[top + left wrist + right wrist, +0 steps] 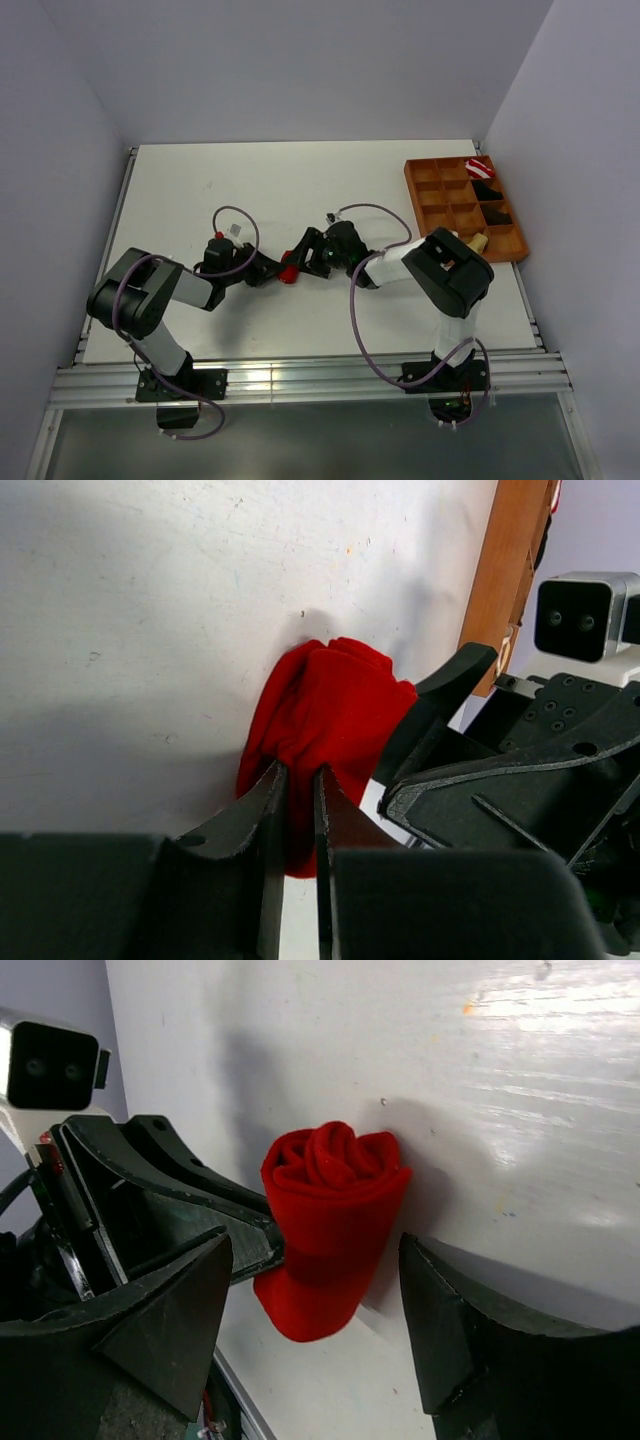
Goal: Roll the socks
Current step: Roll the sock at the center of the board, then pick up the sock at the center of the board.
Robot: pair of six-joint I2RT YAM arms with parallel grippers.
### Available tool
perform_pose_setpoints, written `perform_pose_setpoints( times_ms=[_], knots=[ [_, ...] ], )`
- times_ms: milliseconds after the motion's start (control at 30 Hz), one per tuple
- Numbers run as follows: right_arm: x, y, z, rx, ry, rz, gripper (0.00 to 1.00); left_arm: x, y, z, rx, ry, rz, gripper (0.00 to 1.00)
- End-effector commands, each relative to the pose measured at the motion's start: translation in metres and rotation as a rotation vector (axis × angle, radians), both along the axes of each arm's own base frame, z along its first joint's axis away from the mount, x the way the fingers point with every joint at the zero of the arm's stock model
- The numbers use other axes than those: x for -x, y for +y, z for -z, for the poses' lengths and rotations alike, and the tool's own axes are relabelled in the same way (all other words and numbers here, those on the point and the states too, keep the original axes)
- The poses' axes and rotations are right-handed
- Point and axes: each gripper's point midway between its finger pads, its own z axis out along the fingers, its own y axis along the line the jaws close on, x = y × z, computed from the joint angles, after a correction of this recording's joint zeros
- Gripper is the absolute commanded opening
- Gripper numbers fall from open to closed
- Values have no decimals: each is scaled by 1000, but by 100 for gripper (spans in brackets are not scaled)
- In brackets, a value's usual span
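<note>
This looks like a robotics lab test cell. A bare white tabletop (300,180) is boxed in by plain pale walls (300,70) at nine, twelve and three o'clock. An aluminium rail (320,378) at six o'clock carries the cabled left arm (140,300) and right arm (450,275). An orange divided tray (411,190) sits at two o'clock.

A white table (300,190) sits boxed by pale lilac-grey walls (300,60) — aluminium rails (300,385) along its near edge.

Arms are reaching inward, wrists facing; left gripper (298,776) is pinching red sock (335,705), right gripper (315,1260) is gaping wide.
</note>
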Motion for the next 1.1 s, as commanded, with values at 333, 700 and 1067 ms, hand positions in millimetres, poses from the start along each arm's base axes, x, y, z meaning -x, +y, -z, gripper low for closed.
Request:
perform_pose_setpoints(
  times_ms=[333,700,1067],
  knots=[
    [-3,25,17,62,32,-52,72,32,10,50,-81,154,52,1],
    [1,25,25,160,5,-123,21,32,17,65,-151,162,53,4],
    [-15,-19,-6,434,-133,-85,0,29,35,65,-271,154,1,32]
  ],
)
